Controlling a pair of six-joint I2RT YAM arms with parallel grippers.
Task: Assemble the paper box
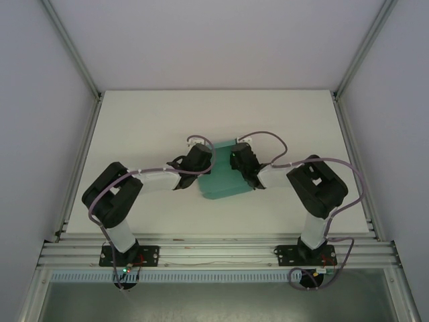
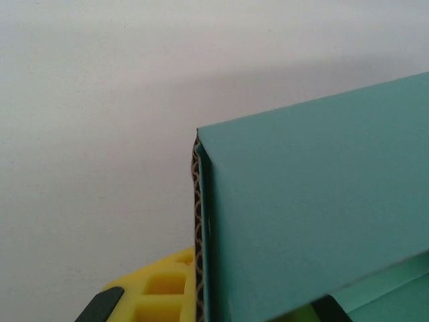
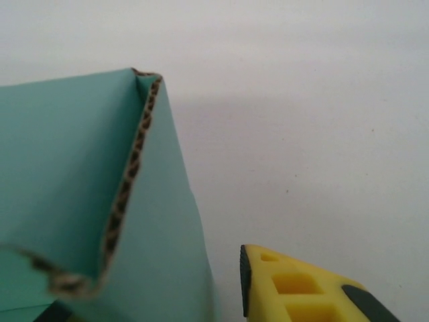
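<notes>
Top external first. Seeing the teal-green paper box sitting near the middle of the white table, squeezed in between the two wrists. Got the left gripper in at the box's left side and the right gripper in at its right side, both touching or very nearly touching the card. Can't make out finger spacing from up here.

Left wrist next. Looking straight at a raised teal panel of the paper box, with a brown corrugated edge running down its left corner. Spotting a yellow finger at the bottom, just left of that edge and seemingly touching it, plus a dark fingertip poking up at bottom right, on the panel's other side. So the left gripper straddles the wall, but can't tell whether clamped on it or just around it.

Right wrist last. Seeing a corner of the paper box standing up on the left, corrugated edge exposed and a bit ragged near the bottom. Finding another yellow finger at bottom right, near the wall but apart from it, with a strip of white table between. Catching a dark bit at the bottom left edge, too cropped to name. Reads as the right gripper spread apart beside the wall, not pinching anything.
</notes>
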